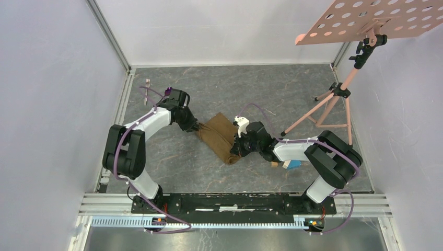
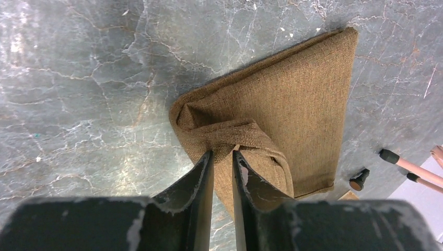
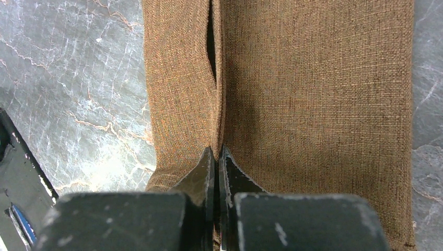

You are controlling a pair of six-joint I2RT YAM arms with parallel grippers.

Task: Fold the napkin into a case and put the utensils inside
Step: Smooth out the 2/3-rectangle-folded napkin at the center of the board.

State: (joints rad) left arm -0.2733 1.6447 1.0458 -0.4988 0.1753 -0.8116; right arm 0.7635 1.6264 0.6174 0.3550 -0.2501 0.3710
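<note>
Napkin (image 1: pixel 220 135) lies folded mid-table (image 1: pixel 172 162), a long brown strip. I've got the left gripper (image 2: pixel 223 154) nearly closed, pinching a bunched fold at the strip's far end. Right gripper (image 3: pixel 216 152) is fully closed at the overlap seam; can't tell if cloth is caught. Fork (image 1: pixel 148 82) sits at far left, outside the napkin.

Overhead camera looks down; wrist cameras close, seemingly sharing napkin (image 1: pixel 220 137).
</note>
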